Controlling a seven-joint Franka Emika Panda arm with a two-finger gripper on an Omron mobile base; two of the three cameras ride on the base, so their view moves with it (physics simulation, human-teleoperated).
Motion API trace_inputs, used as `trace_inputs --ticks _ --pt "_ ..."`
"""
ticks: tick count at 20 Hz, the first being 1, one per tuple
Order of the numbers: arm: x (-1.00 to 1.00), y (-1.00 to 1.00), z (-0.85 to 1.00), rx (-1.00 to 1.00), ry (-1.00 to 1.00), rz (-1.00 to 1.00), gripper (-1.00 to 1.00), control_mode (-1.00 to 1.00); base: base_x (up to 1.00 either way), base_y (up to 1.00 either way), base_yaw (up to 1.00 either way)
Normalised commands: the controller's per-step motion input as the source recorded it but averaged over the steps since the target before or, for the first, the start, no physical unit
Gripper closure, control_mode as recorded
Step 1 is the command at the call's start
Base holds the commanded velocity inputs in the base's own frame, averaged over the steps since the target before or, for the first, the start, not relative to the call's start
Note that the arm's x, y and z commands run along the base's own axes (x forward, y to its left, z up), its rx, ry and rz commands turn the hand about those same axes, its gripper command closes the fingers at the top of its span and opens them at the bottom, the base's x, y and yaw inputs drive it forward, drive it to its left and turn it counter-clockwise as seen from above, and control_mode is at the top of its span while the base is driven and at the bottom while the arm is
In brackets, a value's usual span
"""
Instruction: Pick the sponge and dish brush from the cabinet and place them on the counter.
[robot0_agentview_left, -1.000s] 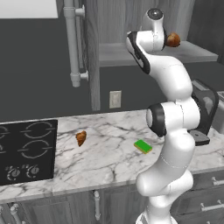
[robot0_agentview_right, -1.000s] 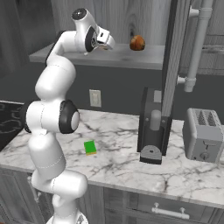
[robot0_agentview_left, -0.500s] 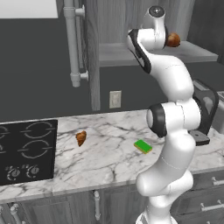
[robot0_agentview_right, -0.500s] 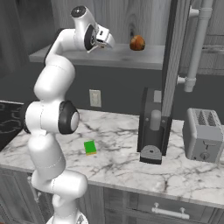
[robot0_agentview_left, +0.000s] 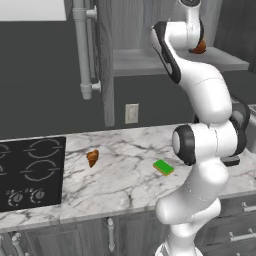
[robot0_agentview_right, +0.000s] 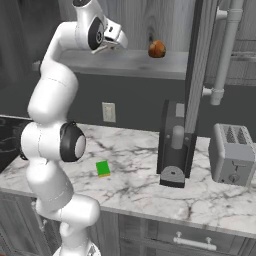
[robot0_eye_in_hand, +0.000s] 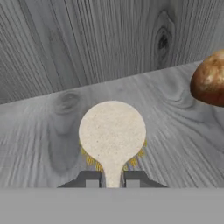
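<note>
Hand view puts the two small dark finger tips of the gripper (robot0_eye_in_hand: 112, 179) right at the bottom, one on each side of the thin neck of the dish brush with its pale cream handle and round head (robot0_eye_in_hand: 112, 133). Yellow bristles poke out under the round head. The tips sit close against the neck, so the gripper looks closed on the brush. The brush is held above the grey wood shelf of the cabinet (robot0_eye_in_hand: 52, 131). A brown round lump (robot0_eye_in_hand: 211, 79) sits on the shelf a bit farther back, near the brush but not touching it.

Down below, the small flat green sponge with a yellow layer (robot0_agentview_left: 163, 167) already lies on the white marble counter with grey veins (robot0_agentview_left: 125, 187), around the middle of its depth and close to the robot's body. So that half of the job looks done. A little orange-brown pastry lump (robot0_agentview_left: 92, 157) sits near the edge of the black cooktop (robot0_agentview_left: 30, 172).

Farther along the counter stand a tall black machine (robot0_agentview_right: 175, 145) and a silver toaster (robot0_agentview_right: 234, 154).

Up high, the white arm reaches onto the cabinet shelf (robot0_agentview_right: 140, 62), near the brown lump there. What is left, I think, is to lift the brush out and set it on the counter.
</note>
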Motion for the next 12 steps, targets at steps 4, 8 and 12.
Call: trace_inputs --ticks 4,8,12 --pt "-1.00 0.00 -0.07 0.00 -0.08 0.06 1.00 -1.00 0.00 0.00 0.00" --pt "-1.00 0.00 -0.22 0.00 -0.08 0.08 1.00 -1.00 0.00 0.00 0.00" --pt "-0.96 0.00 -0.43 -0.02 -0.02 0.13 1.00 -1.00 0.00 0.00 0.00"
